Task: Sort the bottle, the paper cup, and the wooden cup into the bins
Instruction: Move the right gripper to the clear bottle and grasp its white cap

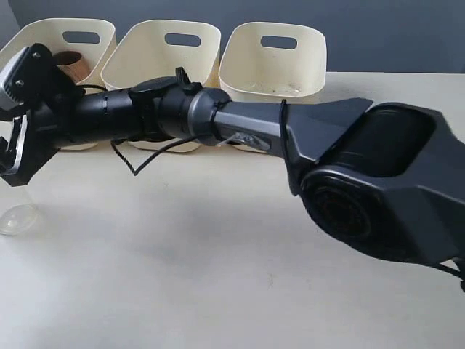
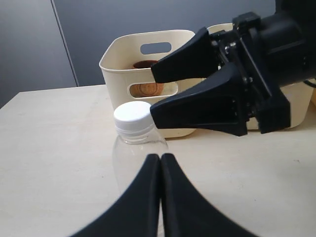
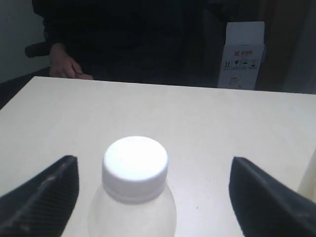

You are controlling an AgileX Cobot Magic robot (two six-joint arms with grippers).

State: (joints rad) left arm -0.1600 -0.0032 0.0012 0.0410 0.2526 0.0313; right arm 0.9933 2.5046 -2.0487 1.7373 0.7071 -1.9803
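The clear bottle (image 2: 134, 148) with a white cap (image 3: 135, 165) stands upright on the table at the far left (image 1: 17, 217). My right gripper (image 3: 153, 165) is open beside it, neither finger (image 3: 42, 195) touching; in the left wrist view its fingers (image 2: 200, 106) stop just right of the cap. My left gripper (image 2: 160, 159) is shut and empty, just in front of the bottle. The wooden cup (image 1: 73, 64) sits inside the left bin (image 1: 25, 43), and shows again in that bin (image 2: 143, 64) in the left wrist view. The paper cup is out of view.
The middle bin (image 1: 145, 62) and right bin (image 1: 251, 69) stand in a row at the back. My right arm (image 1: 240, 127) stretches across the table from right to left. A person and a cardboard box (image 3: 243, 54) are beyond the table's far edge.
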